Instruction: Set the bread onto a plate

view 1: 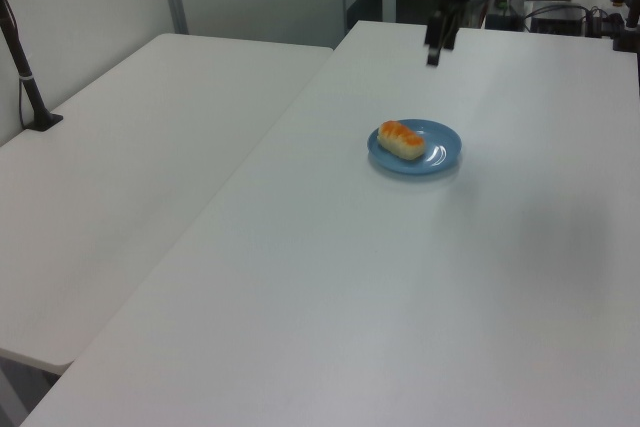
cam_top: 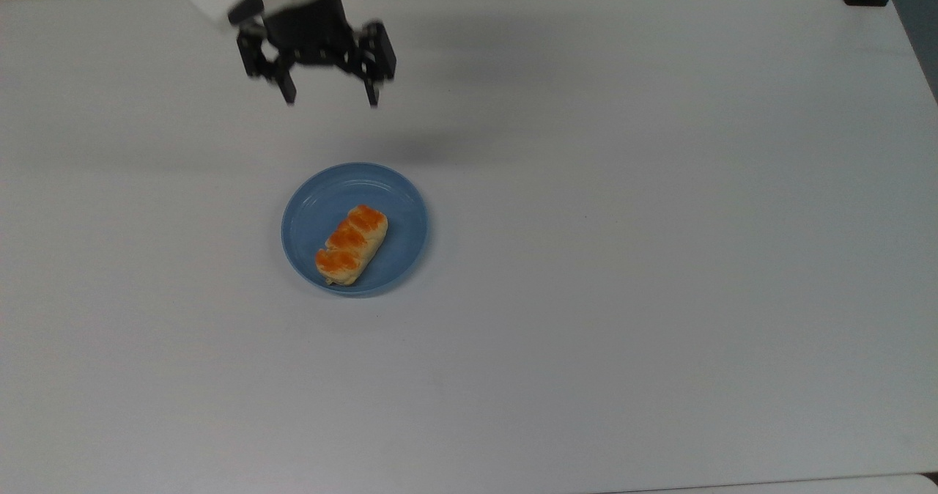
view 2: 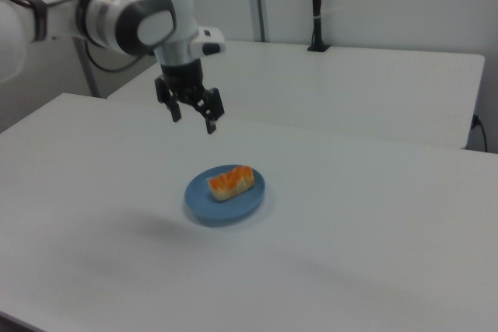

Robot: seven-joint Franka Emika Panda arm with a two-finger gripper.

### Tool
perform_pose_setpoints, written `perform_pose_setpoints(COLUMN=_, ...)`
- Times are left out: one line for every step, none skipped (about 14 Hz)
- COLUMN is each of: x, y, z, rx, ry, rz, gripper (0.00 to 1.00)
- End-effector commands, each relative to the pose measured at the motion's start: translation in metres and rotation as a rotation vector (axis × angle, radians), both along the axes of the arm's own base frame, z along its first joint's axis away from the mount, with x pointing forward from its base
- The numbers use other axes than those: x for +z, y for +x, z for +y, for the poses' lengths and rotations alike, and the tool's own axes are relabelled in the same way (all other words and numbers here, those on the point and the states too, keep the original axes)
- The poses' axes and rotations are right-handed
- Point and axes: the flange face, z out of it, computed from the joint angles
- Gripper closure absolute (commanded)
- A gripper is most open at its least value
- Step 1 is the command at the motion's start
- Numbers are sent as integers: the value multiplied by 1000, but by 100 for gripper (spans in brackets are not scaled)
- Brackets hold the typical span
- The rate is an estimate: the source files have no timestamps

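**Inspector A:** Where was the bread (cam_top: 352, 245) found, and in what condition was the end effector (cam_top: 331, 101) recorded?

**Inspector B:** The bread was found lying flat inside the plate (cam_top: 401, 208), slightly off centre, its length set diagonally in the top view. The plate was noted on the white worktop (cam_top: 659, 259), nearer the far edge than the near edge in the top view, well clear of every corner. The end effector was recorded raised above the worktop, well apart from the plate, towards the far edge. Its fingers were spread wide and nothing was held between them.

**Inspector A:** How was the bread judged to handle?

**Inspector B:** It was judged light and soft, likely to dent if squeezed hard. The glazed orange-brown patches were thought possibly a little slick. Were it to be taken up, a hold across the short width at mid-length was considered best, the pale sides being gripped gently.

**Inspector A:** Materials and shapes?

**Inspector B:** An oblong roll with rounded ends and a lobed top was noted. The plate was recorded as round, shallow, smooth blue, apparently plastic, with a low rim. The worktop was seen to be matt, plain and flat. The placement was judged complete.
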Motion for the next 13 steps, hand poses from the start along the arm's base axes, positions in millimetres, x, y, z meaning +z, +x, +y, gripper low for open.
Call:
perform_pose_setpoints(x=43, y=-37, z=10, rx=-1, ry=9, rz=32, gripper=0)
perform_pose_setpoints(x=47, y=-40, z=13, rx=4, ry=11, rz=49, gripper=0)
perform_pose_setpoints(x=54, y=-41, z=13, rx=8, ry=11, rz=57, gripper=0)
perform_pose_setpoints(x=58, y=-41, z=14, rx=9, ry=9, rz=59, gripper=0)
perform_pose_setpoints(x=58, y=-40, z=14, rx=9, ry=7, rz=59, gripper=0)
perform_pose_setpoints(x=62, y=-37, z=14, rx=13, ry=1, rz=49, gripper=0)
perform_pose_setpoints(x=67, y=-36, z=11, rx=8, ry=-1, rz=39, gripper=0)
perform_pose_setpoints(x=67, y=-36, z=9, rx=5, ry=-1, rz=39, gripper=0)
perform_pose_setpoints(x=69, y=-37, z=7, rx=2, ry=-1, rz=35, gripper=0)
perform_pose_setpoints(x=71, y=-38, z=6, rx=2, ry=-1, rz=31, gripper=0)
perform_pose_setpoints(x=71, y=-37, z=6, rx=-3, ry=-1, rz=30, gripper=0)
perform_pose_setpoints(x=70, y=-36, z=6, rx=-3, ry=-1, rz=33, gripper=0)
perform_pose_setpoints(x=70, y=-36, z=7, rx=-3, ry=0, rz=33, gripper=0)
